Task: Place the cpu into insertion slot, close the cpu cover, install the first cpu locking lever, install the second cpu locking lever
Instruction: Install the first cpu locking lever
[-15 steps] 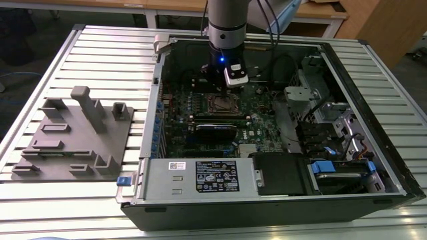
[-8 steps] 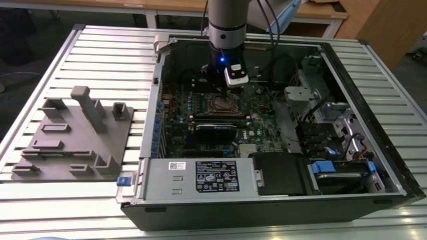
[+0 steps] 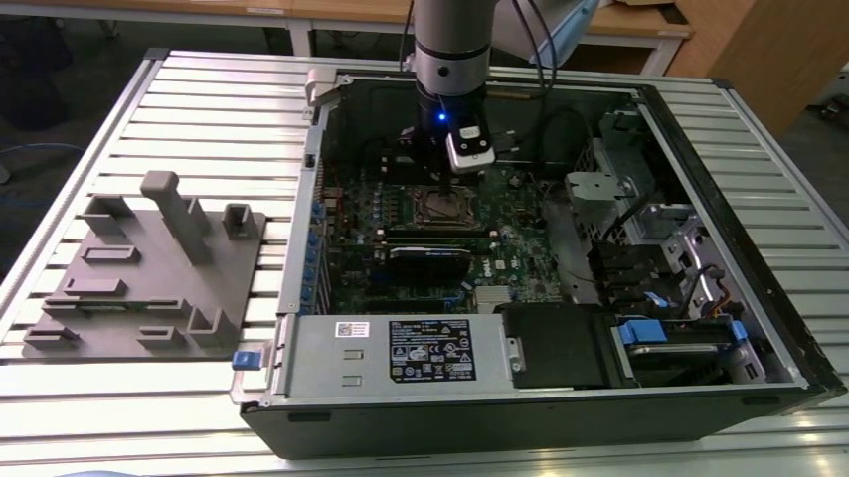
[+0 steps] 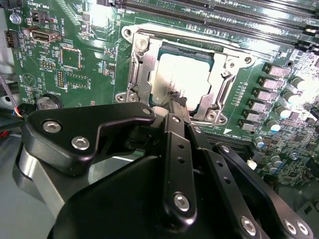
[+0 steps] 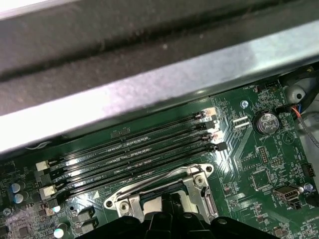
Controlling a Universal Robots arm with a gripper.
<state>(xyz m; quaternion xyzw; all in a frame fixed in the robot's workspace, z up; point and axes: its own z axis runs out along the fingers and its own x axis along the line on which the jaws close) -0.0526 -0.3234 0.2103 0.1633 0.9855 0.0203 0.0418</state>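
From my station I see the open computer case (image 3: 531,427) on the counter (image 3: 199,119), with the arm reaching down over the motherboard (image 4: 75,74). The gripper (image 4: 178,101) has its fingers drawn together, holds nothing, and its tips sit at the edge of the insertion slot (image 4: 134,74). The cpu cover (image 4: 222,92) looks lowered around the seated cpu (image 4: 189,79), so I judge the first two steps done. I cannot tell whether the levers are latched.
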